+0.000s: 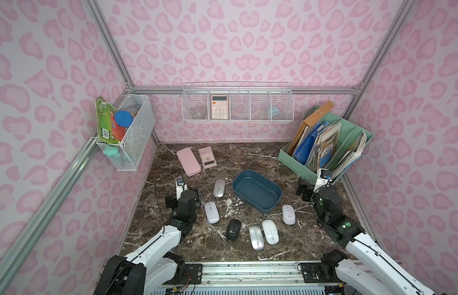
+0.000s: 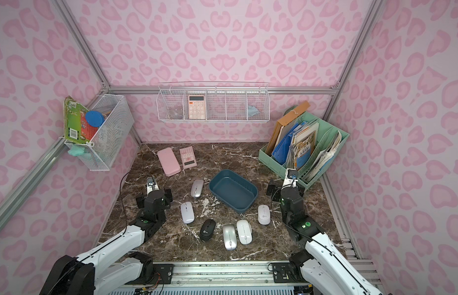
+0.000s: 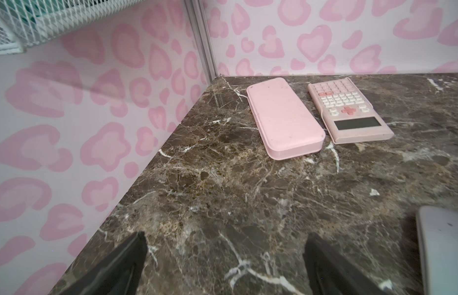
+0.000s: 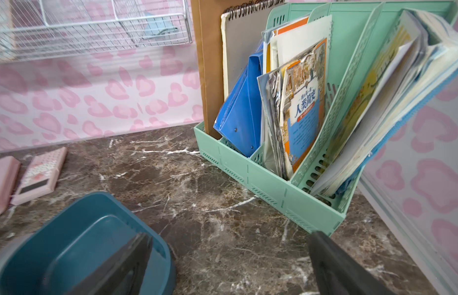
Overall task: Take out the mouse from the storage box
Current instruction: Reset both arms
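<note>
My left end effector (image 3: 225, 237) and right end effector (image 4: 230, 236) gaped empty; the white mouse (image 1: 288, 214) beside the storage box (image 1: 257, 191) seemed light, stiff, slick; its flanks suited pinching.

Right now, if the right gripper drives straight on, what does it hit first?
Likely the file rack: the open right gripper faces a stretch of table, then the rack's front wall. Depth is unclear.
</note>
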Controlling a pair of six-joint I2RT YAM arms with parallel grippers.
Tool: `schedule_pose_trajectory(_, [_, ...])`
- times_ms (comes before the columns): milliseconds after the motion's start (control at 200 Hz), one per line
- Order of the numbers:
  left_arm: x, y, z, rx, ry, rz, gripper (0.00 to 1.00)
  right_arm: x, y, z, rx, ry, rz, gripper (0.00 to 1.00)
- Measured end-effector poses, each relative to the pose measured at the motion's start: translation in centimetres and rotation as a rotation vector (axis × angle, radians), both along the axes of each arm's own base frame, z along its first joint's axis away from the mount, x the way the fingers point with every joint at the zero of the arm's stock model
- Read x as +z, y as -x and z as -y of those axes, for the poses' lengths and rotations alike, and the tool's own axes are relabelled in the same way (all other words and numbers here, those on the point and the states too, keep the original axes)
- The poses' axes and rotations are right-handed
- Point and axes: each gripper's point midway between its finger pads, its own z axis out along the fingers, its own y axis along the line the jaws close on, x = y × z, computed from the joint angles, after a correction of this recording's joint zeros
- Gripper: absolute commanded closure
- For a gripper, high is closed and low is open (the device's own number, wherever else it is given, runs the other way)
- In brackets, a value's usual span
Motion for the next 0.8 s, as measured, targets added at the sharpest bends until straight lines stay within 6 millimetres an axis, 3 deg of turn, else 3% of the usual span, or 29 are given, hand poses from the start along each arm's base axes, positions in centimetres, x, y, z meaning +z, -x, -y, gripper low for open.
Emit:
schedule_pose_trajectory(110, [-0.2, -1.4, -1.2, 0.002, 0.04, 0.012, 0.01, -0.6, -1.4, 0.8, -0.032, 0.061, 0.002, 0.0])
schedule_pose_trajectory(375, [-4.3, -3.4, -1.9, -0.044, 0.125, -0.06, 0.01, -4.7, -2.4, 4.5, -0.148, 0.102, -0.009, 0.0])
schedule_pose_trajectory(525, [-4.3, -4.3, -2.2, -0.077, 0.131, -0.015, 0.01, -6.6, -2.6, 5.0, -0.158, 0.107, 0.01, 0.0])
schedule_pose_trajectory(690, [-6.9, -4.8, -3.7, -0.057, 0.164, -0.042, 0.01, -8.7, -3.6, 5.6, -0.193, 0.165, -0.012, 0.0])
schedule_pose_trajectory(800, [-6.4, -6.2, -4.0, -0.08, 0.202, -0.023, 0.01, -10.3, -4.0, 6.6, -0.225, 0.211, -0.021, 0.0])
